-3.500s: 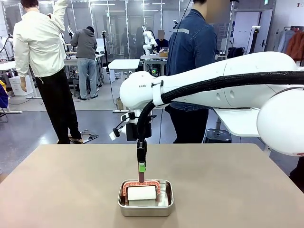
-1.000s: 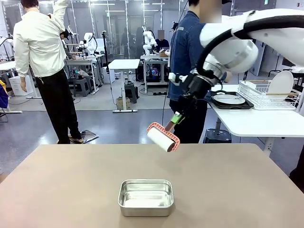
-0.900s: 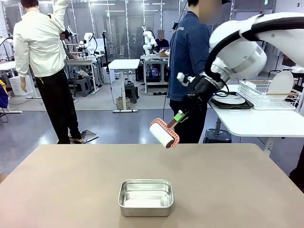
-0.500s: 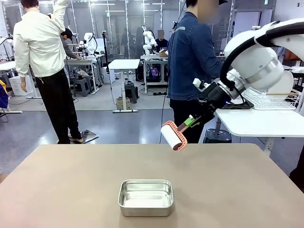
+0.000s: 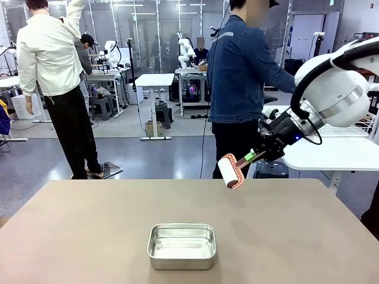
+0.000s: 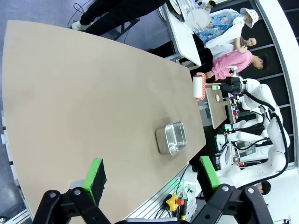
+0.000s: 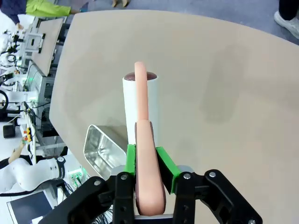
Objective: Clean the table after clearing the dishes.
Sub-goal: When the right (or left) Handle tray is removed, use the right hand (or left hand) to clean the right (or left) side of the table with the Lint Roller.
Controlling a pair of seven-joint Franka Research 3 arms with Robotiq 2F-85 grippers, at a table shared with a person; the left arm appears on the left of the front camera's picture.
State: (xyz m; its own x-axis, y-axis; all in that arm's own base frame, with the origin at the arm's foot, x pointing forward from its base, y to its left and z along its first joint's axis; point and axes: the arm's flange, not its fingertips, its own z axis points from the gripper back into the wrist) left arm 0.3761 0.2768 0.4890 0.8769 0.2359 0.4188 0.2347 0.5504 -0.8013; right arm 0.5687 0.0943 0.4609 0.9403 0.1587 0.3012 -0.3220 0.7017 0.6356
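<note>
The brownish table [image 5: 89, 236] holds a steel tin [image 5: 181, 245] near its front middle. My right gripper [image 5: 251, 157] is shut on the coral handle of a lint roller [image 5: 230, 170] and holds it in the air above the table's far right edge, white roll pointing left and down. In the right wrist view the roller [image 7: 140, 107] stands out from the green pads [image 7: 164, 169], with the tin [image 7: 100, 149] below left. My left gripper [image 6: 152, 175] hangs open high over the table [image 6: 70, 93] with nothing between its fingers. A round white plate [image 6: 198, 17] stands on the white side table.
A person in a denim jacket [image 5: 240, 77] stands just beyond the table's far edge, turned toward the white side table [image 5: 320, 157] at the right. The tin [image 6: 171, 137] and the roller [image 6: 199, 87] also appear in the left wrist view.
My right arm lifted the lint roller out of the tin and has carried it right and up, toward the table's far right edge. The left gripper has stayed open.
</note>
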